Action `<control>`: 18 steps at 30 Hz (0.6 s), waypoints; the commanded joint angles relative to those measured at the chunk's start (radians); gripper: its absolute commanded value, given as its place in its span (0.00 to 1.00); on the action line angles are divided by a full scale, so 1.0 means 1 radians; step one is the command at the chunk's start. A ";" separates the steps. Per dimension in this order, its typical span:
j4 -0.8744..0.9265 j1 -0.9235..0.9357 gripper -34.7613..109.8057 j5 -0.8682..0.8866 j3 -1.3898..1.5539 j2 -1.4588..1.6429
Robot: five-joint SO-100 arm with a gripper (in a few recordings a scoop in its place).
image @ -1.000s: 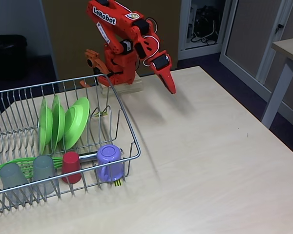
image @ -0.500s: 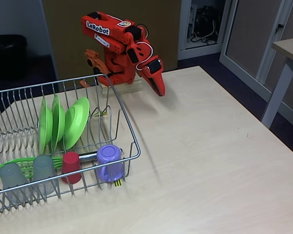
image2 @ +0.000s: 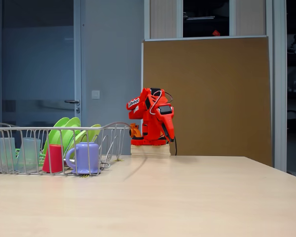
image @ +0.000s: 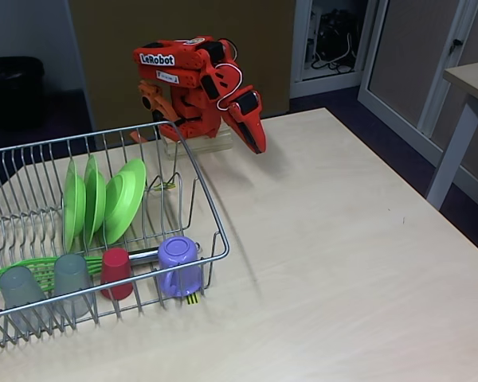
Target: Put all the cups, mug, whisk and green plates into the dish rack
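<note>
Silver wire dish rack [image: 211,211] holds plates [image: 103,199], cups [image: 68,280], mug [image: 180,266] and whisk [image: 32,269]; behind it, well apart, the gripper [image: 259,147] hangs with jaws together, empty.

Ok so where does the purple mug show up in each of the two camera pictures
High fixed view: the purple mug stands upside down in the dish rack's front right corner, lower left of the picture.
Low side fixed view: the purple mug is at the left, at the rack's right end.
Shared landmark: the red cup is immediately left of it in both.
</note>
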 commanded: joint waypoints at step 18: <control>0.043 -0.083 0.24 -0.107 0.018 0.058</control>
